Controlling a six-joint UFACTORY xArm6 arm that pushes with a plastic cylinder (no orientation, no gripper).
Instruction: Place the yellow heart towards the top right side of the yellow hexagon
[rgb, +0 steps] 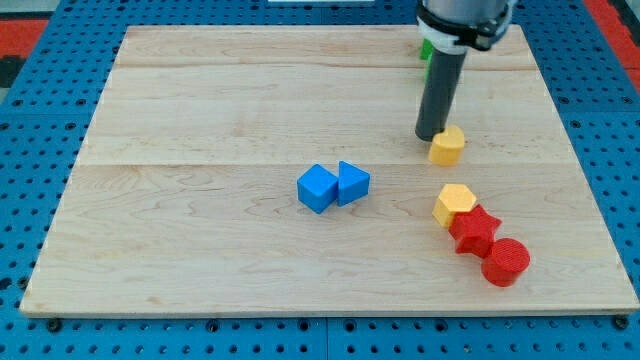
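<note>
Yellow heart sits just above the yellow hexagon, my tip touching its left edge, holding nothing. Light, rigid, probably slippery; I'd push its left flank.

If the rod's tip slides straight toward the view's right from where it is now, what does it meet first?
My tip apparently already touches the yellow heart block, so it meets that first; exact contact is unclear.

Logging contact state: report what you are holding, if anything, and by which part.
Nothing is held: I have only a rod. My tip sits against the view's left side of the yellow heart, pushing contact only.
</note>
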